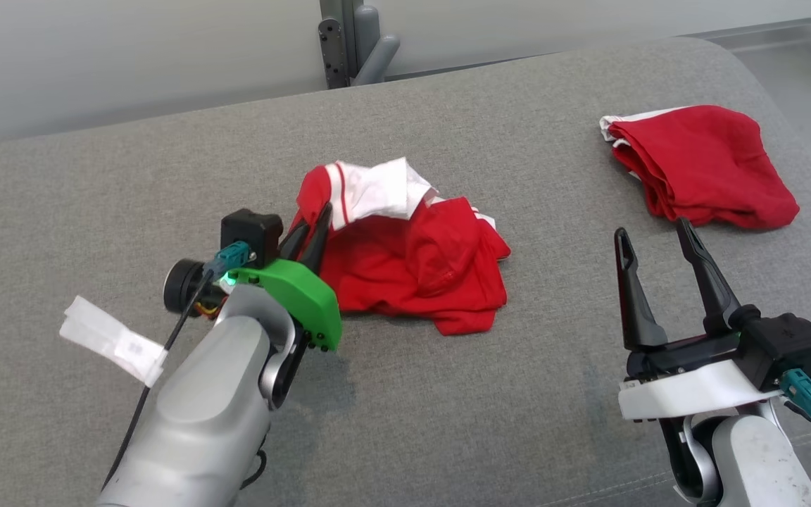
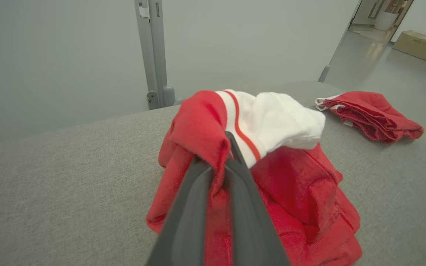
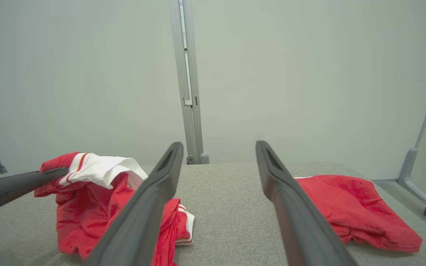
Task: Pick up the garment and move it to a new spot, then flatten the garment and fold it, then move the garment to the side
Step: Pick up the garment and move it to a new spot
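Head view: crumpled red garment (image 1: 405,267), white striped trim, in clenched left tool (image 1: 315,217); right tool (image 1: 650,227) released.

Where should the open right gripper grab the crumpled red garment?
Grip the striped hem corner on the crumpled garment's right edge, coming in low from the robot's right. It sticks out loose there, opposite the left gripper's pinch.

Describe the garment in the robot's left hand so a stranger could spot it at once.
On the wide grey cushion, look near the middle, beside the left hand. There lies a crumpled red garment with a white, red-striped band on top. Unlike the folded red garment at far right, it is rumpled and pinched by that hand.
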`<state>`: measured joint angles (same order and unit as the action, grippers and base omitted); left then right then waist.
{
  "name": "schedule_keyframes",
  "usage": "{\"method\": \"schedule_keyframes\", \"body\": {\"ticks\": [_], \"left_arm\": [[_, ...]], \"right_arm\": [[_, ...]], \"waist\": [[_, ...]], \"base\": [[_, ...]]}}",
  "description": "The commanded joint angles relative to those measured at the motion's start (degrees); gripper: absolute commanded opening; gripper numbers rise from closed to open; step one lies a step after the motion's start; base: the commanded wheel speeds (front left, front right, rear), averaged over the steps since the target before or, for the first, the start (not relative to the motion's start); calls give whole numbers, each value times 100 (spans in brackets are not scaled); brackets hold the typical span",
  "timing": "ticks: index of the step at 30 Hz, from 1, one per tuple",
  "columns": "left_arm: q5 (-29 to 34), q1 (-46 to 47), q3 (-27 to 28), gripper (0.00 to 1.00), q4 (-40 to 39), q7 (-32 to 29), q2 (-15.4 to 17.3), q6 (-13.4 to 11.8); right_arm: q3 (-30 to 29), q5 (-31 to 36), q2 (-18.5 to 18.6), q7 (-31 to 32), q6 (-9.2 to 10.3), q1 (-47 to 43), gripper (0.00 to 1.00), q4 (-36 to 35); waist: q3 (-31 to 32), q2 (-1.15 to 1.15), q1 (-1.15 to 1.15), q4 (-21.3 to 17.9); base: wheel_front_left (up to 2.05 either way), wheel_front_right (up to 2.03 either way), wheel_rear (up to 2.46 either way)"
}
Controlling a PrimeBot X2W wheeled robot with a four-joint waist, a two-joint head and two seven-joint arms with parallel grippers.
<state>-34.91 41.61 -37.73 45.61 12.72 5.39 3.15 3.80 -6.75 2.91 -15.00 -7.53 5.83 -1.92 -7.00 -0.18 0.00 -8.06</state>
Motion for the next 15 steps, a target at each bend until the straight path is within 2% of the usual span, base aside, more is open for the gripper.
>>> {"method": "schedule_keyframes", "body": {"ticks": [1, 6, 7, 8, 9, 12, 15], "left_arm": [[8, -97, 31, 0, 140, 58, 6, -34], [-68, -258, 161, 0, 775, 206, -31, -58], [-77, -269, 190, 29, 839, 210, -45, -54], [-76, -280, 210, 86, 890, 229, -61, -40], [-66, -292, 219, 100, 932, 239, -73, -13], [-5, -313, 270, 100, 927, 257, -111, 34], [207, -467, 447, 100, 564, 244, -80, 30]], "right_arm": [[-16, -26, -1, -24, 9, 69, 100, -17], [-46, -23, -1, -23, 9, 102, 100, -34], [-58, -15, -1, -23, 9, 100, 100, -30], [-66, -5, -1, -23, 9, 93, 100, -19], [-73, 7, -2, -23, 8, 87, 100, -4], [-76, 17, 0, -23, 9, 86, 100, 26], [-129, 20, 0, -24, 9, 38, 100, 80]], "waist": [[-94, 18, 0, -77], [-150, 18, 0, -95], [-146, 18, 0, -85], [-137, 18, 0, -71], [-120, 18, 0, -53], [-54, 18, 0, 9], [61, 18, 0, 110]], "base": [[0, 0, 0], [0, 0, 0], [0, 0, 0], [0, 0, 0], [0, 0, 0], [0, 0, 0], [0, 0, 0]]}}
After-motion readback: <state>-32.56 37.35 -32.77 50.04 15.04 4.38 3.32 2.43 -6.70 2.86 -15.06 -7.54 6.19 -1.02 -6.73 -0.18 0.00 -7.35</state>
